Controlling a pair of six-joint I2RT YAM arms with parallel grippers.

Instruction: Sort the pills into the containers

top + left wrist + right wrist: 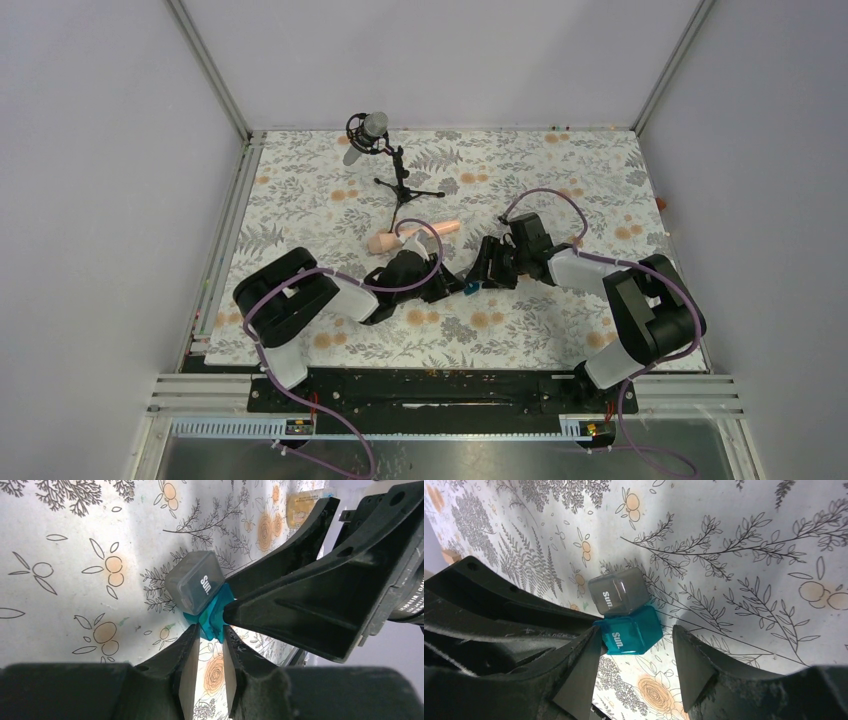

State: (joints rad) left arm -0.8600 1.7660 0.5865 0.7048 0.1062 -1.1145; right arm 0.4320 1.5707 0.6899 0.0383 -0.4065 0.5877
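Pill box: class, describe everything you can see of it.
The box is two small translucent plastic cubes joined side by side, one grey, one teal, each printed "Sun." in white. It lies on the floral mat. The open right gripper straddles the teal half; the left gripper meets its corner.

Black-and-white arms [290, 300], purple cables [545, 190]

Teal-and-grey box [625, 614]; floral-patterned table [734, 555]; black tools.
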